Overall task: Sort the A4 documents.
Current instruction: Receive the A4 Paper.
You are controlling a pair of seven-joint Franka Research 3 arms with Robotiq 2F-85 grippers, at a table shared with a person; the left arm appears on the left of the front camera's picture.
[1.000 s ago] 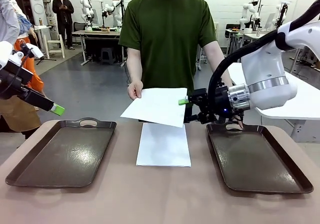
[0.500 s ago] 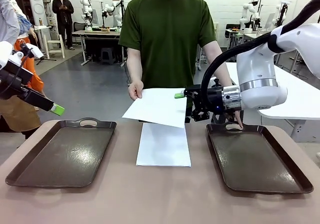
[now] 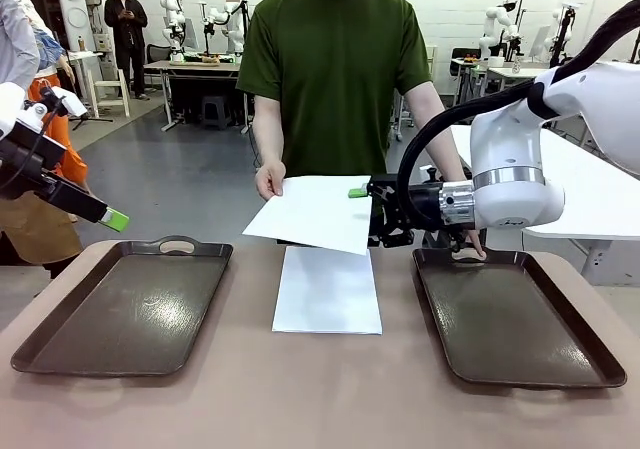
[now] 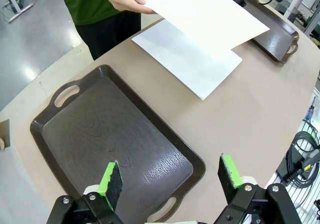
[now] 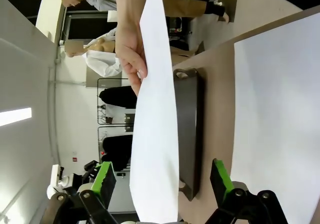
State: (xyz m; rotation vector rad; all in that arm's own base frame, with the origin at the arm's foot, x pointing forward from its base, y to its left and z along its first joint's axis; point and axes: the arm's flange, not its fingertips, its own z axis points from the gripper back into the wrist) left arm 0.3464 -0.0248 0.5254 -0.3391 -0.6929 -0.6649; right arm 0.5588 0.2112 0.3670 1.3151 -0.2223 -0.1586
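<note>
Above the tabletop's (image 3: 320,389) far edge, a person (image 3: 335,69) holds out a plain white A4 paper sheet (image 3: 315,212).
Right hand (image 5: 163,179) stands released, fingers spread either side of that sheet's edge; left hand (image 4: 170,174) hangs released, facing a dark brown handled tray (image 4: 100,134); another white sheet (image 3: 327,289) lies flat mid-tabletop.

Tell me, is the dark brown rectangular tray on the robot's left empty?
Empty: the dark brown rectangular tray shows only its bare floor.

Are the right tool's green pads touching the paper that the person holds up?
Apart. The right wrist view shows the held paper between the open right tool's pads, with clear gaps on both sides.
</note>
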